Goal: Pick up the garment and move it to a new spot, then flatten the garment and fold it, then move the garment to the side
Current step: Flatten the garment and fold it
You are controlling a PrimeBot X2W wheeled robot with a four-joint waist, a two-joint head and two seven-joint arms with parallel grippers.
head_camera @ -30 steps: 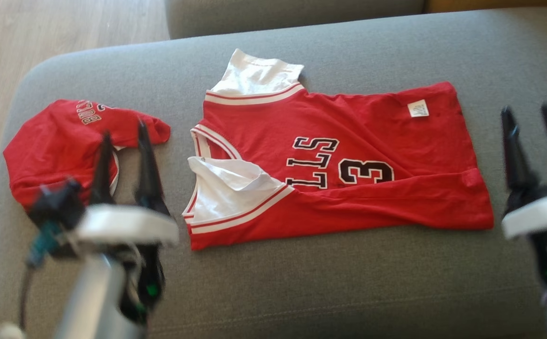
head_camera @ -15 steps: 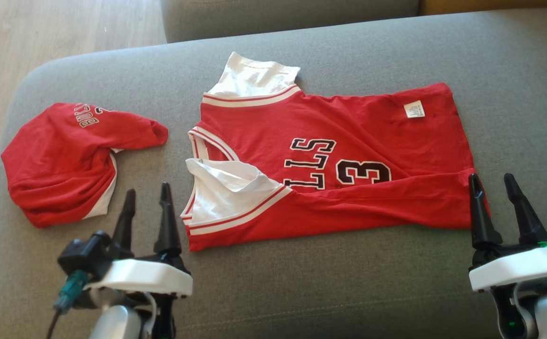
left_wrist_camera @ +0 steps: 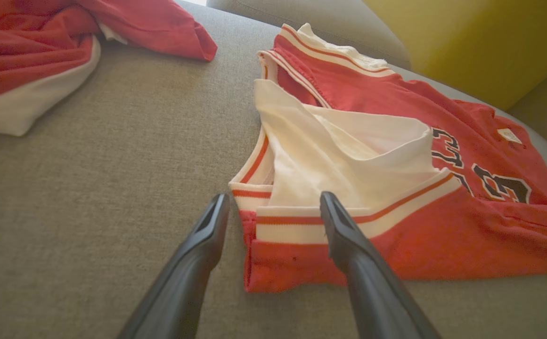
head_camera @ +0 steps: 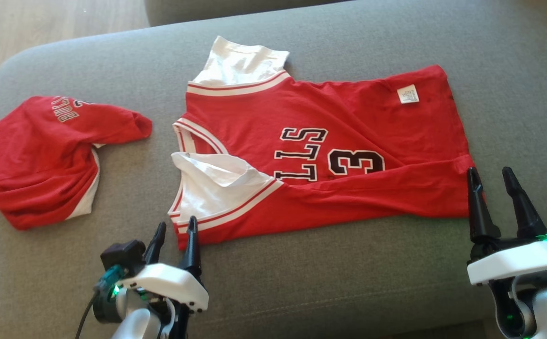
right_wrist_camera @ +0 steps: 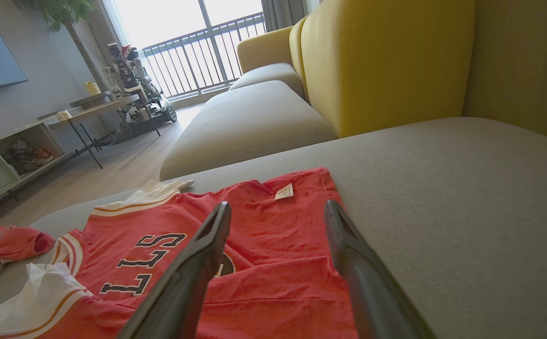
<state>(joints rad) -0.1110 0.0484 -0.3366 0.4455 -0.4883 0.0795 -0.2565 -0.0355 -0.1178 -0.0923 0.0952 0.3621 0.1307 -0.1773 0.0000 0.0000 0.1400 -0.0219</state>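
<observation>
The red basketball jersey with white trim and black lettering [head_camera: 320, 155] lies spread mid-cushion on the grey fabric sofa seat [head_camera: 348, 282]. The left gripper [head_camera: 176, 222] is empty, jaws spread, straddling its near shoulder corner; the right gripper [head_camera: 489, 170] is empty, jaws spread, at the near hem corner, possibly touching cloth. Bare cushion in front and to the right; a crumpled red garment with white edging [head_camera: 42, 155] takes the left end, with pale wood floor [head_camera: 42, 19] beyond and a yellow upholstered backrest [right_wrist_camera: 386, 61] on the far side.

Red jersey [head_camera: 348, 141], white sleeves, striped trim, black numerals; grey sofa cushion [head_camera: 348, 282]; yellow backrest [right_wrist_camera: 386, 61]
</observation>
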